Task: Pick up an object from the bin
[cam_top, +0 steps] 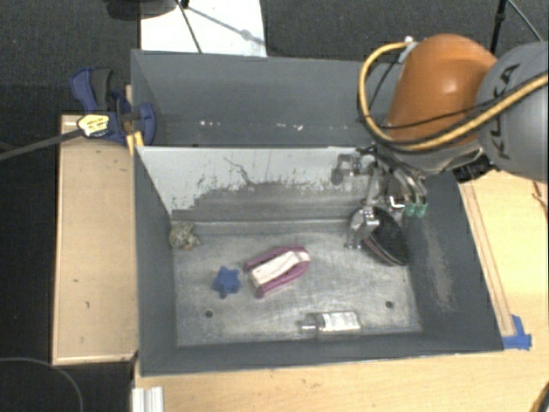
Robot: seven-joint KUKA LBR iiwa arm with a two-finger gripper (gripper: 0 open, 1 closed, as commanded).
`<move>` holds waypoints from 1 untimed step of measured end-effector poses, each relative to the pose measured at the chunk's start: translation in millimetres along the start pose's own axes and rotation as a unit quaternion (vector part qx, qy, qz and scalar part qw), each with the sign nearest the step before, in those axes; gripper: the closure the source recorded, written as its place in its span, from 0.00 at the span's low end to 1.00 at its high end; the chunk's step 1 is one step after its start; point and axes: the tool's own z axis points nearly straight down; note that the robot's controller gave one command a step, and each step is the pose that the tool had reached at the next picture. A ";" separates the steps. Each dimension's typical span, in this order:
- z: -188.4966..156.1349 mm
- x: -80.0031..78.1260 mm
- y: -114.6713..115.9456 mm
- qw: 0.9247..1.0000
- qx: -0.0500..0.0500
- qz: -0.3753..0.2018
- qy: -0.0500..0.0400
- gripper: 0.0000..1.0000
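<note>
1. Camera view looks down into a grey metal bin (442, 273) with sloping walls and a scuffed flat floor.
2. The robot arm comes in from the right, its wrist under a rounded orange cover (437, 71) looped with yellow cable.
3. The gripper (371, 223) hangs low at the far right of the bin floor, close to where the floor meets the far wall. Whether it is spread or pressed together cannot be told from this angle.
4. A dark, glossy oval object (389, 242) lies just beside the gripper on its right, against the foot of the right wall. It is the thing nearest the gripper, and whether the two touch cannot be told.
5. A purple and white oblong object (277, 270) lies tilted near the middle of the floor, well apart from the gripper.
6. A small blue star-like piece (226, 281) sits just left of the purple object.
7. A small greyish lump (182, 237) rests in the far left corner of the floor.
8. A small silvery oblong piece (330, 322) lies along the near edge of the floor.
</note>
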 end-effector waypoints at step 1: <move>146.1 18.0 85.8 1.000 0.000 0.004 0.000 0.00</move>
